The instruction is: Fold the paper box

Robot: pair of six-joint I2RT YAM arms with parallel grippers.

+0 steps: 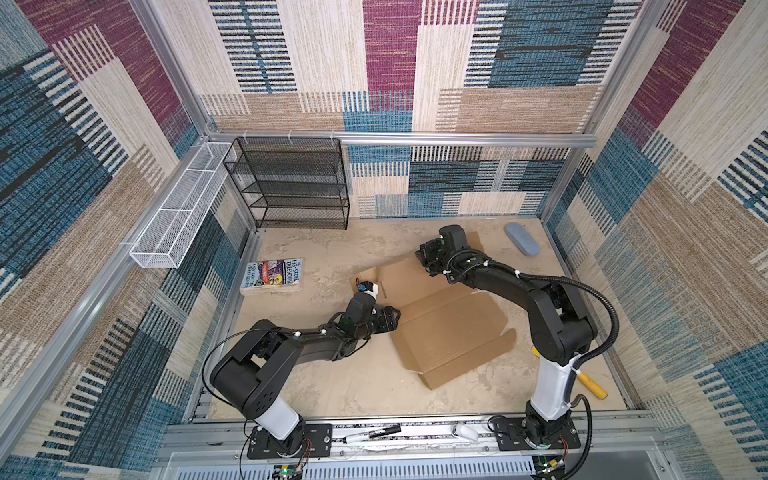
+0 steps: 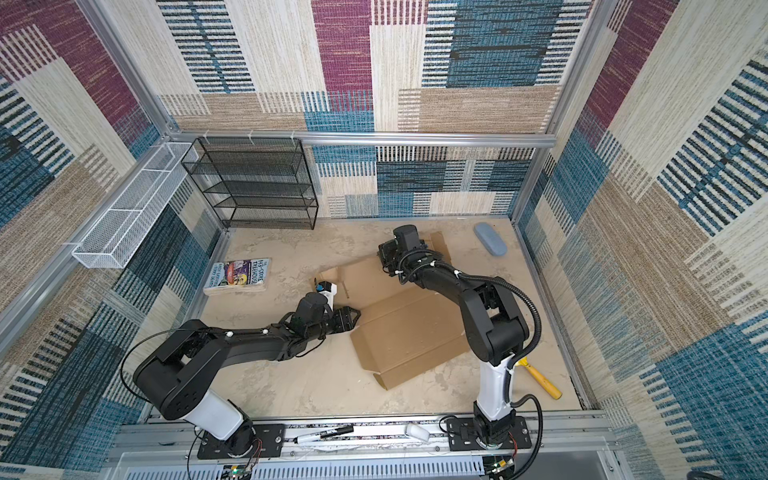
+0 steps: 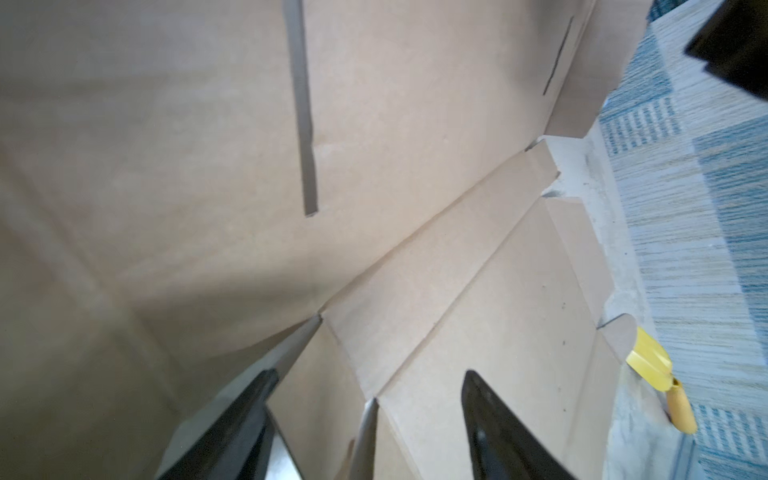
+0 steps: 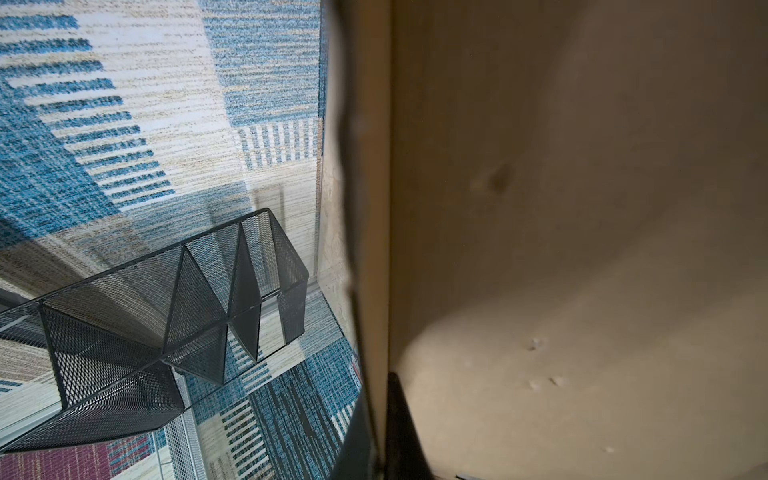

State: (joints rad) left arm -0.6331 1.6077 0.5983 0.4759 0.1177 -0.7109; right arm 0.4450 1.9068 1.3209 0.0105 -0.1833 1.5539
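Left claw point(image 3: 369, 374), mine, closest to its wrist lens: two black blades spread wide, astride a cut flap edge of the paper box point(image 3: 415, 124), clamping nothing. Both top views put it at the sheet's left side.

Right claw point(image 4: 380, 415), mine: closed tight on a thin edge of the cardboard. Only the right wrist view shows this. In both top views my own wrist hides the jaws, and all I can note is that the claw sits at the sheet's far end.

Paper box point(image 1: 449, 328): brown die-cut sheet, unfolded, on the middle of the tabletop towards its right edge, between my two arms, one corner pointing at the front edge. The left wrist view shows its slots and creases plainly, with the far panel tilting up from a crease.

Book point(image 1: 272, 276): colourful cover, flat near the left edge. Top views only.

Blue-grey case point(image 1: 522, 239): far right corner. Top views only.

Yellow-handled tool point(image 1: 592, 384): by the right edge, partly behind my right arm. The left wrist view also shows it, just past a corner of the sheet.

Black mesh shelf point(image 1: 291, 183): far left corner, also in the right wrist view.

White mesh basket point(image 1: 178, 208): on the left wall rail.

Marker pens point(image 1: 357, 436): on the front rail, between my bases.
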